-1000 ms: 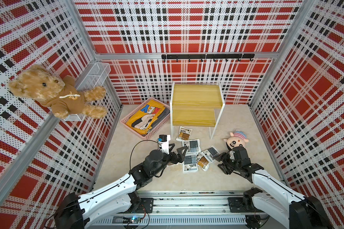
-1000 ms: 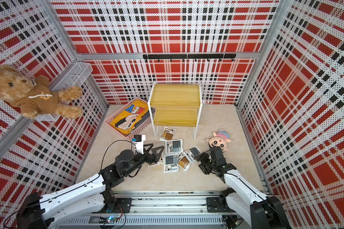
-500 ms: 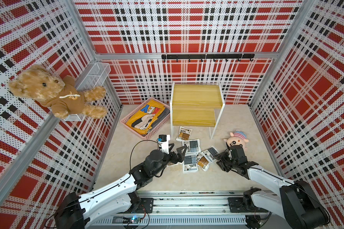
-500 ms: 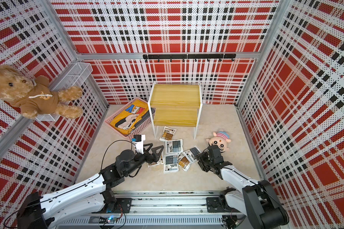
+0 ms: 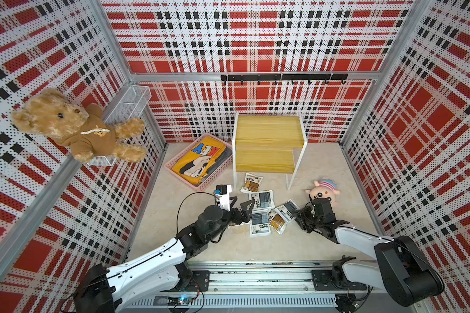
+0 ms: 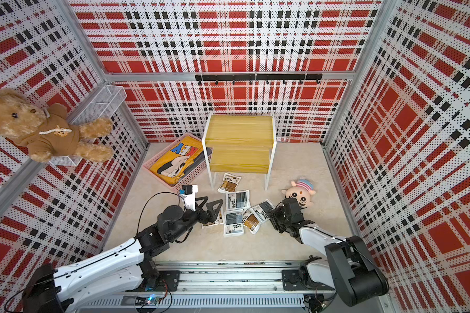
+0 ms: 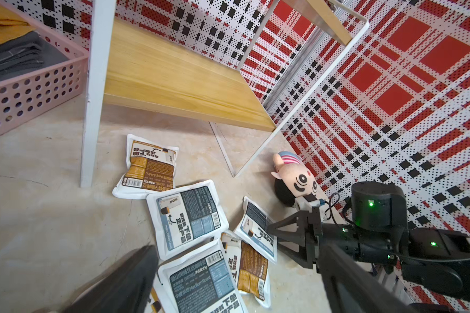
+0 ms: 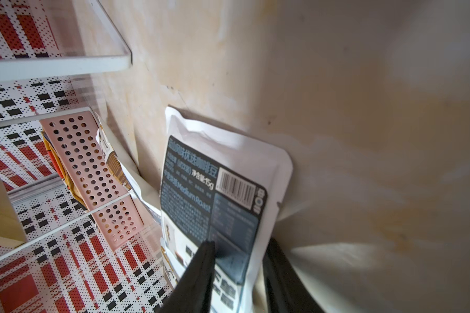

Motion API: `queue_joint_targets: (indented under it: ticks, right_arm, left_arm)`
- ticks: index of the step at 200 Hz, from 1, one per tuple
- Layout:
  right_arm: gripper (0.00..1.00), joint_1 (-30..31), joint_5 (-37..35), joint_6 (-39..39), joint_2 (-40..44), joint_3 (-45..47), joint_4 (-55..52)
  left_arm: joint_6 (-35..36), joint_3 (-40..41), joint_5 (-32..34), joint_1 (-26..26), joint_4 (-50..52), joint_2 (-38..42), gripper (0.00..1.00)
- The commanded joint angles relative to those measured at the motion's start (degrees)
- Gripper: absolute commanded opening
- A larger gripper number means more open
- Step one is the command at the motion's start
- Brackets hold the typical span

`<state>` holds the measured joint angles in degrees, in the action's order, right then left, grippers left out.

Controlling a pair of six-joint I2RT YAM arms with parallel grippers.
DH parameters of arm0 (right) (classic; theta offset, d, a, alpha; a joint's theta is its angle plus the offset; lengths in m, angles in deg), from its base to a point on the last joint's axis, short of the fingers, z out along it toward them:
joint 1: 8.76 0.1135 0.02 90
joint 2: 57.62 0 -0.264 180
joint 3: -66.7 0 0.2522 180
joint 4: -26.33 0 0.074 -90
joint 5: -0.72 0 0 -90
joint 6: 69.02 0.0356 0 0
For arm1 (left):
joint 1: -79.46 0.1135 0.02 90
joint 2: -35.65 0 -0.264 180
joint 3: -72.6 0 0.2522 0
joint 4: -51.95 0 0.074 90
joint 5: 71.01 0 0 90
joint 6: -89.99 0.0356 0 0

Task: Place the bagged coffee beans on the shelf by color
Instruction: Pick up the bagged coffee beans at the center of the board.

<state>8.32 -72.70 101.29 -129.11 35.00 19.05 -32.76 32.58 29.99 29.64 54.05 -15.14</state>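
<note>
Right wrist view: my right gripper (image 8: 240, 244) straddles a grey-blue pouch (image 8: 215, 189), grip unsure; left gripper (image 5: 241, 203) gapes empty, nothing on the shelf (image 5: 266, 135) yet

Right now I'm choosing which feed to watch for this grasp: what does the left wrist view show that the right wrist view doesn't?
Only the left wrist view: the right end effector seen from outside, reaching the grey-blue pouch, and the plush doll behind it. Only the right wrist view: that pouch's barcode close up, and its edge lying between the fingers; a firm grip can't be confirmed. Both: the pink basket and the white-framed shelf.
</note>
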Motion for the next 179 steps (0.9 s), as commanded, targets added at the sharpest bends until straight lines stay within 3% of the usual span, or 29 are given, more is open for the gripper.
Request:
queue_joint_targets:
  ticks: [1,42,95,179]
  right_arm:
    - [0.32,0.3,-1.1,0.1,-1.0,0.9,1.2]
    - [0.21,0.3,-1.9,-0.1,0.7,1.3,0.2]
    - [0.0,0.3,-3.8,-1.5,6.9,0.5,-4.3]
    - [0.0,0.3,-1.6,-10.1,18.5,-8.4,-19.2]
  left_arm:
    - [0.7,0.7,0.1,0.6,0.4,0.7,0.99]
    - [0.4,0.7,0.0,0.8,0.4,0.7,0.99]
    - [-0.2,1.3,-0.5,1.0,-0.5,0.6,0.99]
    - [-3.1,1.8,-4.1,4.5,-1.2,2.9,0.99]
